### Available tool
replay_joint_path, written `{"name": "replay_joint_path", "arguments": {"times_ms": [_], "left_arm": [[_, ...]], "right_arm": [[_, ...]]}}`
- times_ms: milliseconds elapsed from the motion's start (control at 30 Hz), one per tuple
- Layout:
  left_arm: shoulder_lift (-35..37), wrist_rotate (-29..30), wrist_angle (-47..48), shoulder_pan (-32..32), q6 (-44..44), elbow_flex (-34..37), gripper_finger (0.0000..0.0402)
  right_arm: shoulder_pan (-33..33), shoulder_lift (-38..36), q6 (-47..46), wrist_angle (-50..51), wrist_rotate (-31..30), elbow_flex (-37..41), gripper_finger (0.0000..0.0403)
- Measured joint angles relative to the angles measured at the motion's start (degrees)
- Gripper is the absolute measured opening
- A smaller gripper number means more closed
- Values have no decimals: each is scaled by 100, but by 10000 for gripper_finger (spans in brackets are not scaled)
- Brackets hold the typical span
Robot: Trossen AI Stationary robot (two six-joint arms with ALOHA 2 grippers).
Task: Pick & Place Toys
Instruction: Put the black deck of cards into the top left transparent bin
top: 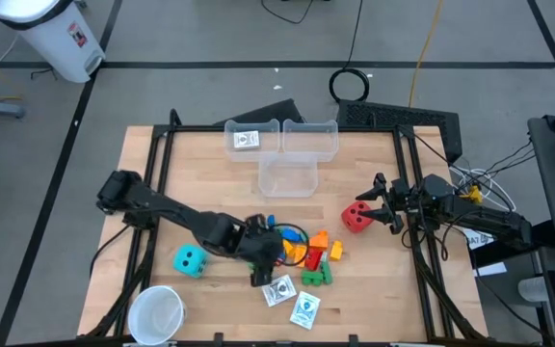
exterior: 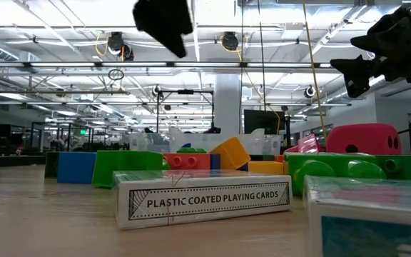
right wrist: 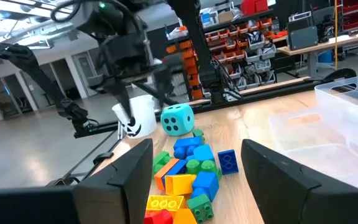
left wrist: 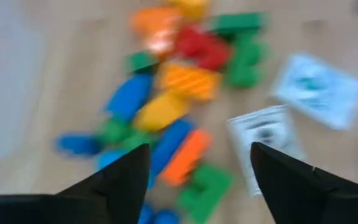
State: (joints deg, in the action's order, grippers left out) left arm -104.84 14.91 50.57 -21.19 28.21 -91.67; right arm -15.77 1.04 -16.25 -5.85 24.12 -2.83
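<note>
The toys lie near the table's front middle: a pile of coloured blocks (top: 308, 253) (left wrist: 166, 106), two white cards (top: 279, 290) (top: 304, 308), a cyan die (top: 189, 260) and a red die (top: 357, 217). My left gripper (top: 263, 273) (left wrist: 197, 165) hangs open above the pile's left side and tips down at it. Its fingers stand apart with nothing between them. My right gripper (top: 374, 204) (right wrist: 197, 168) waits open at the table's right edge, just right of the red die, pointing level toward the pile.
Three clear bins (top: 287, 176) (top: 253, 138) (top: 309, 138) stand at the far middle, and one of them holds a card (top: 247, 140). A white cup (top: 155, 313) stands at the near left corner. A playing-card box (exterior: 205, 200) lies close to the low camera.
</note>
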Motion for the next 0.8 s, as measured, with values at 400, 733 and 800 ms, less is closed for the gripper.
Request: {"name": "replay_joint_path", "arguments": {"times_ms": [400, 733, 800], "left_arm": [[-1178, -614, 686, -125, 627, -733, 397], [-1773, -1003, -679, -637, 507, -733, 362], [-1898, -853, -896, -723, 497, -733, 362]], "right_arm": [[2, 1, -2, 2, 0, 0, 215], [2, 2, 0, 4, 0, 0, 215], [1, 0, -1, 2, 0, 0, 215]]}}
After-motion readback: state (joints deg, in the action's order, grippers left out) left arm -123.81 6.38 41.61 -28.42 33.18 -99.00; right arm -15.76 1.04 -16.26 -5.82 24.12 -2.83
